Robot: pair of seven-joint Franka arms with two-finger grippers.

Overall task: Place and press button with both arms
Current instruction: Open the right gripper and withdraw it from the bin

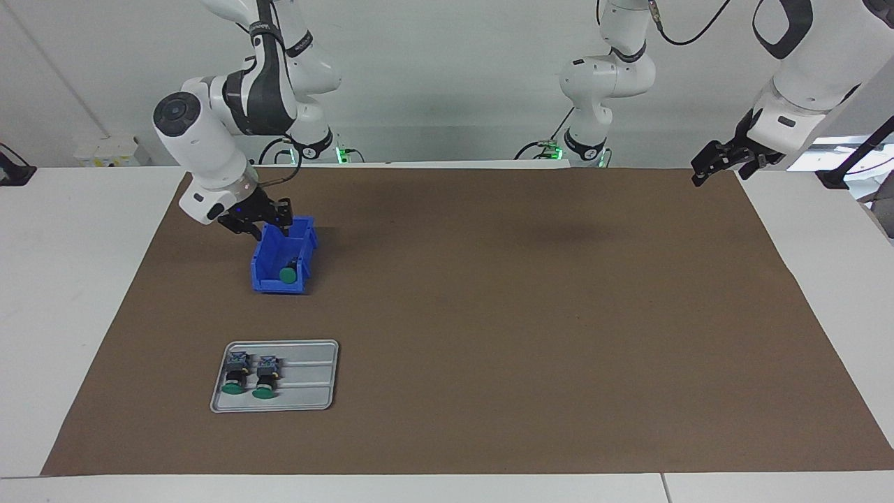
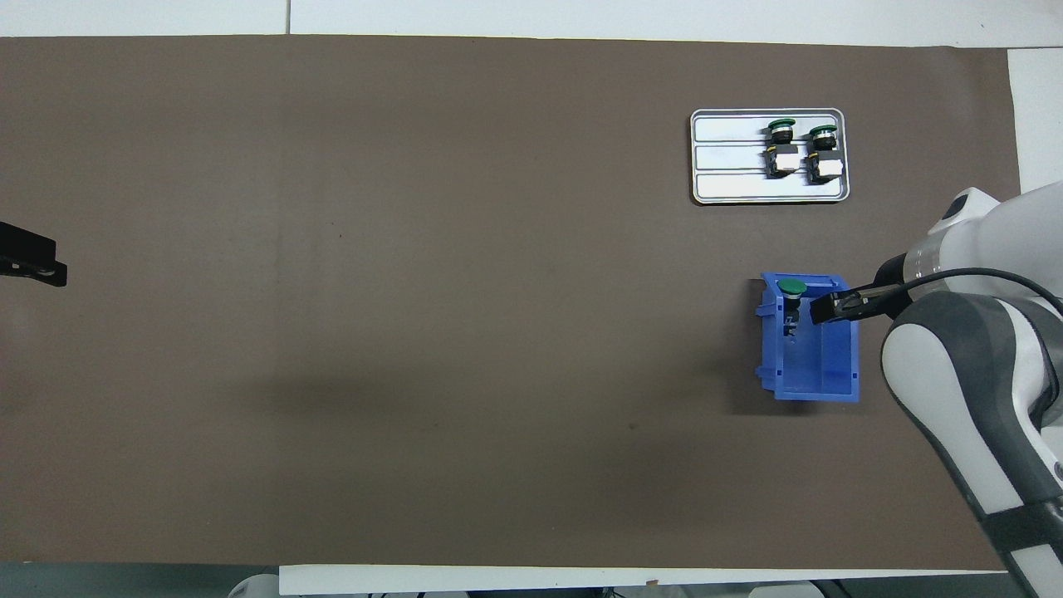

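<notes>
One high camera faces the robots, one overhead; both share the brown mat (image 1: pixel 489 314).

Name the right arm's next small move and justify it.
Probably lower the right gripper into the blue bin toward the green button. It hovers over the bin's rim holding nothing; two buttons already lie on the metal tray. The left gripper waits open.

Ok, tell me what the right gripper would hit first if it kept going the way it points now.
Most likely the blue bin. The right gripper slants down over the bin's rim on the right side in the overhead view, aimed into it, so it would meet the bin's inside first. The green-capped button lies deeper in; depth is unclear.
</notes>
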